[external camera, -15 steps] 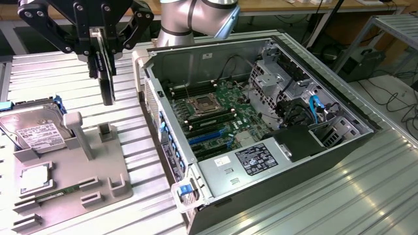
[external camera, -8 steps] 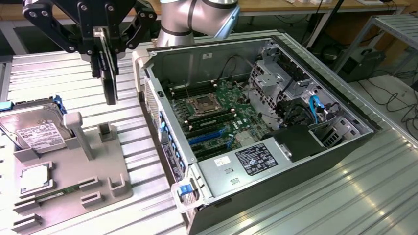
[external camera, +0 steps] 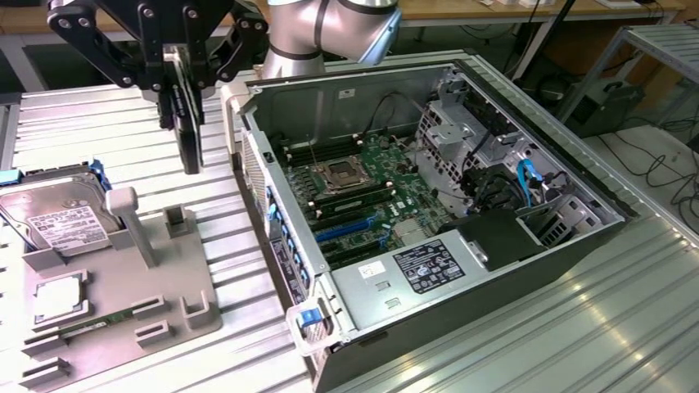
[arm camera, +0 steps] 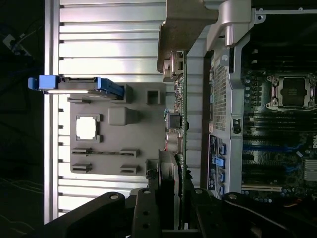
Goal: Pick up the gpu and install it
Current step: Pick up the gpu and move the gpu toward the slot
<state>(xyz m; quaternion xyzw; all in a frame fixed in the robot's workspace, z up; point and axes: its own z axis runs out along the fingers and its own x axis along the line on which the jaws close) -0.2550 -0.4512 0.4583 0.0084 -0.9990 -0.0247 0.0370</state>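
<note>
"Exterior view: where was the gpu (external camera: 191,147)?"
"Hanging edge-on above the table (external camera: 611,327), between the grey holder (external camera: 120,303) and the open computer case (external camera: 437,205)."
"And the gripper (external camera: 180,90)?"
"Jaws clamped tight on its upper end."

I see a robotics lab: a ribbed aluminium tabletop (external camera: 568,336), an opened computer case (external camera: 525,286) beside my end effector (external camera: 183,98), desks (external camera: 492,10) and trailing cables (external camera: 660,160) beyond it.

Both above table, wrist seemingly nearer
</note>
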